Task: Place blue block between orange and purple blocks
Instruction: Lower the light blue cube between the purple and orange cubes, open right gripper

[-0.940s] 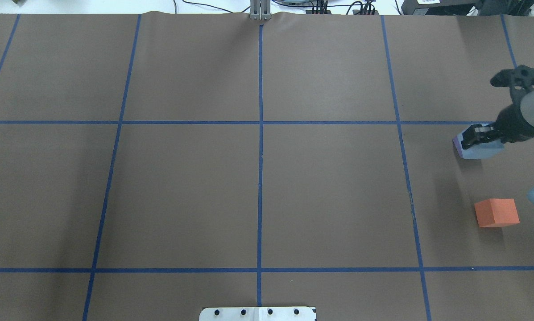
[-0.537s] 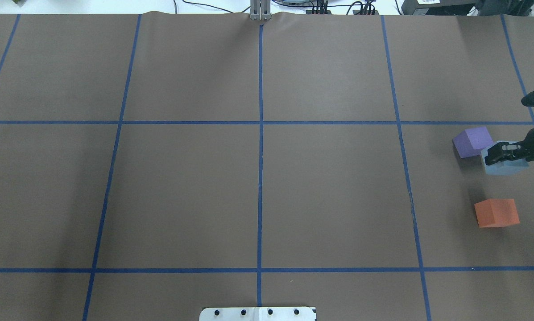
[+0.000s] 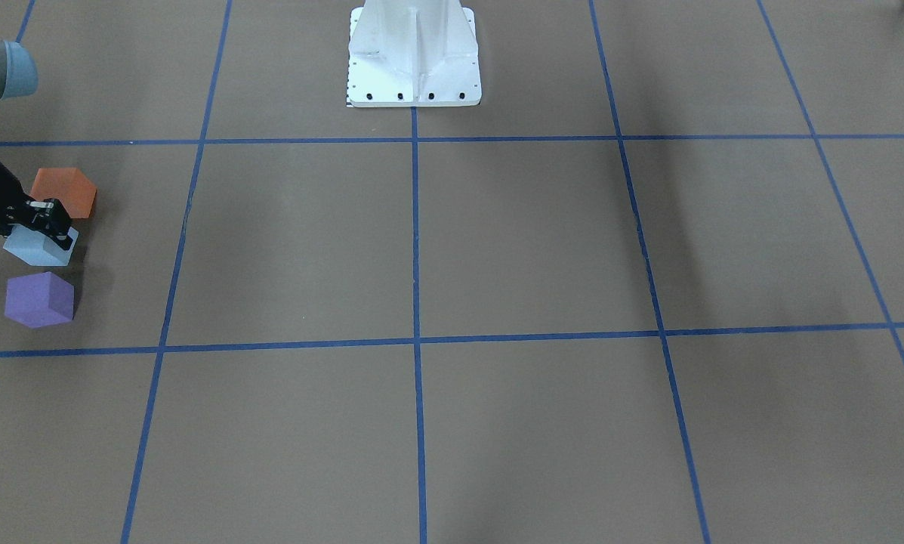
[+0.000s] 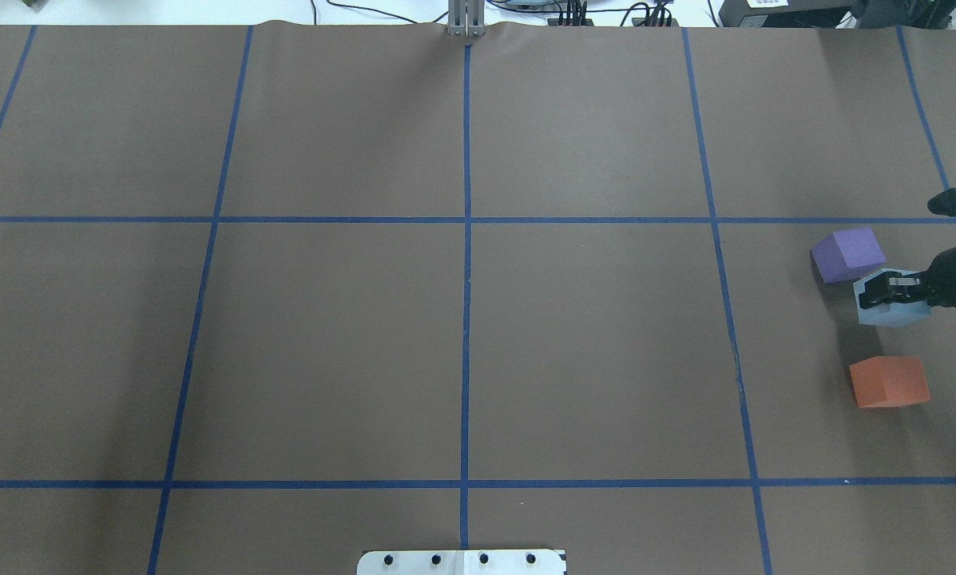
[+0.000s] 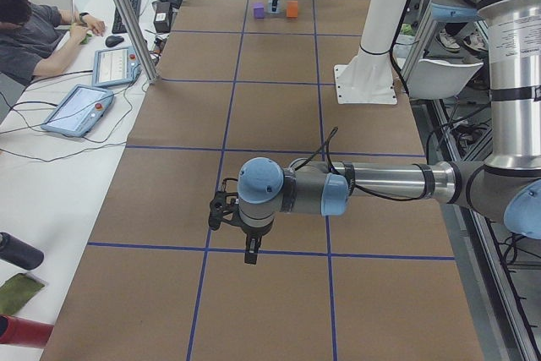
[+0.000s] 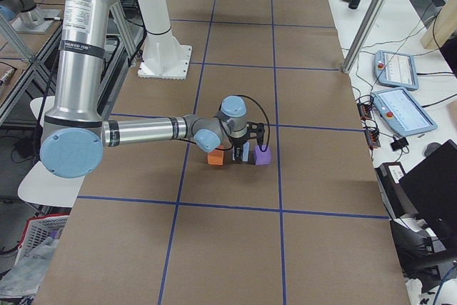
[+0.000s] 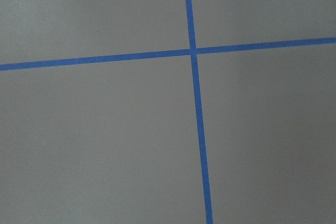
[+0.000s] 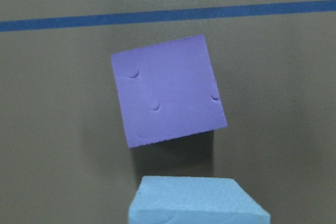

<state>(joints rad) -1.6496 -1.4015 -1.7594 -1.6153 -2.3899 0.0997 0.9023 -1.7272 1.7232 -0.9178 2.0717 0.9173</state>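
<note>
Brown gridded table (image 4: 326,343), right edge: my right gripper (image 4: 885,290) pinches the blue block (image 4: 893,316) in the gap between purple block (image 4: 847,254) and orange block (image 4: 889,382), nearer the purple. Placing step, I judge; next I must seat it flat on the table, then spread the fingers without nudging purple. Left gripper (image 5: 248,257) hangs well apart, and its jaws stand wide open.

The counter (image 4: 589,319) is brown, ruled into large squares by blue tape lines (image 4: 466,279). The purple block (image 4: 847,254), the pale blue block (image 4: 893,314) and the orange block (image 4: 889,382) are each one flat colour; the right tool (image 4: 877,292) is black, the robot's pedestal (image 3: 414,53) white.
</note>
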